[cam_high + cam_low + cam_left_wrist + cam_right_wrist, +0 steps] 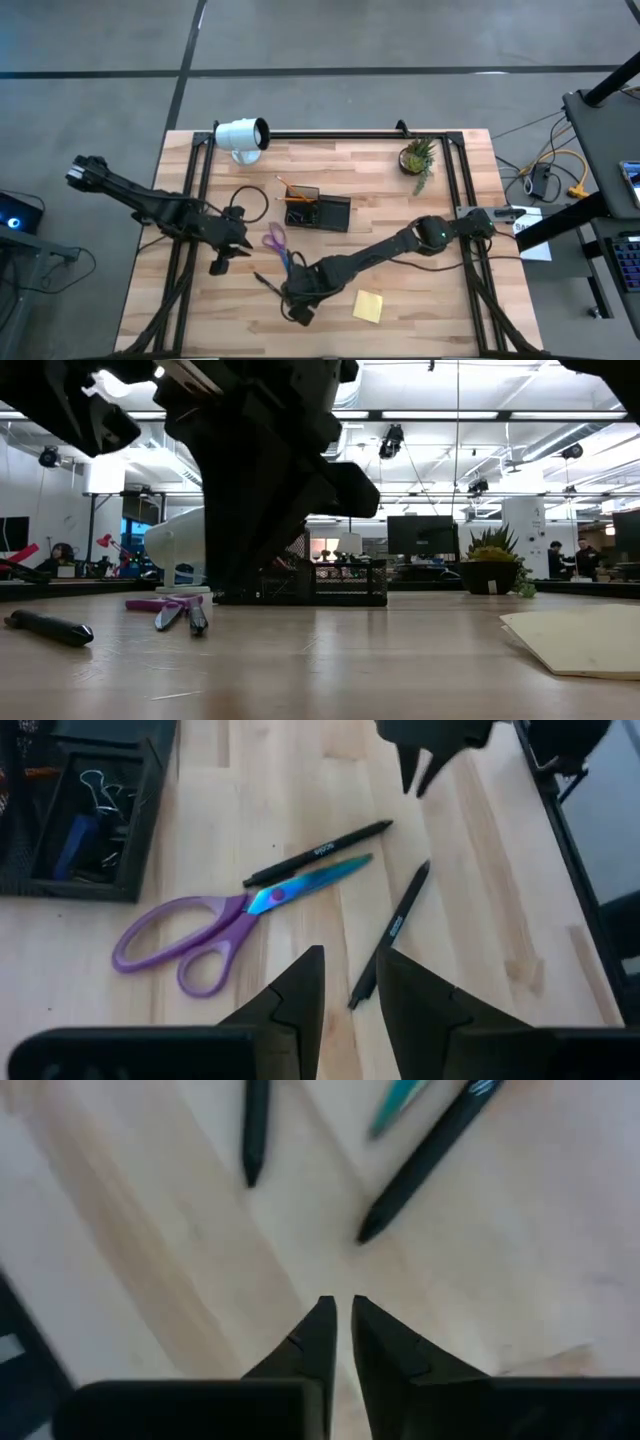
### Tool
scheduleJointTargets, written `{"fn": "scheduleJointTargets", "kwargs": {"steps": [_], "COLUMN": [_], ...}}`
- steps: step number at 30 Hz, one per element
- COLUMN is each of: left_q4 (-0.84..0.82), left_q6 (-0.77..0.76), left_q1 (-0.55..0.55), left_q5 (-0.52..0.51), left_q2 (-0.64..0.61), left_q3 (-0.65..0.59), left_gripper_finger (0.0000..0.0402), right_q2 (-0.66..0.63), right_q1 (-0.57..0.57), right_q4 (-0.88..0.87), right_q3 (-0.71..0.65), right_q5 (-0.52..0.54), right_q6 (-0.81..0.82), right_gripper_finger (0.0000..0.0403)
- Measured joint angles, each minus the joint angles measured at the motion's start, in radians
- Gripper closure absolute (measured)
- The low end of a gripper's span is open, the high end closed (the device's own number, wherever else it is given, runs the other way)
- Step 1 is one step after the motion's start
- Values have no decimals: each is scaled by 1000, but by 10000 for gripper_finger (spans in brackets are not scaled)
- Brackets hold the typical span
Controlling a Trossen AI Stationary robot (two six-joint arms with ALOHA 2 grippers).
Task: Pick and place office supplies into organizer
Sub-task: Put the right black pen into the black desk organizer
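Purple-handled scissors (200, 930) and two black pens (320, 850) (392, 930) lie flat on the wooden table, near-left of the black organizer (318, 210). A yellow sticky-note pad (368, 306) lies flat near the front edge. My left gripper (350, 970) hovers left of the scissors, open by a small gap and holding nothing. My right gripper (342, 1315) points down over bare wood just near the pens (420, 1165), its fingertips a narrow slit apart with nothing between them. In the low view its dark bulk hides much of the organizer (330, 585).
A white lamp-like cylinder (243, 136) stands at the far left and a small potted plant (418, 158) at the far right. A black frame rail (330, 134) runs along the far edge. Bare wood lies between the pad and the organizer.
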Motion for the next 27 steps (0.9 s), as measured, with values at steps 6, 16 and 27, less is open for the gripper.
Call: {"fn": "scheduleJointTargets", "kwargs": {"steps": [6, 16, 27], "left_q4": [59, 74, 77], "left_q6": [-48, -40, 35], "left_q1": [0, 0, 1], "left_q5": [-1, -1, -30], "left_q2": [-19, -47, -79], "left_q3": [-71, -126, -128], "left_gripper_finger": [323, 323, 323], "right_q2": [1, 43, 43], "right_q1": [-12, -33, -31], "right_q4": [69, 96, -111], "right_q3": [-9, -30, -25], "right_q5": [1, 61, 240], "right_q6": [38, 68, 4], "right_gripper_finger": [322, 270, 301]}}
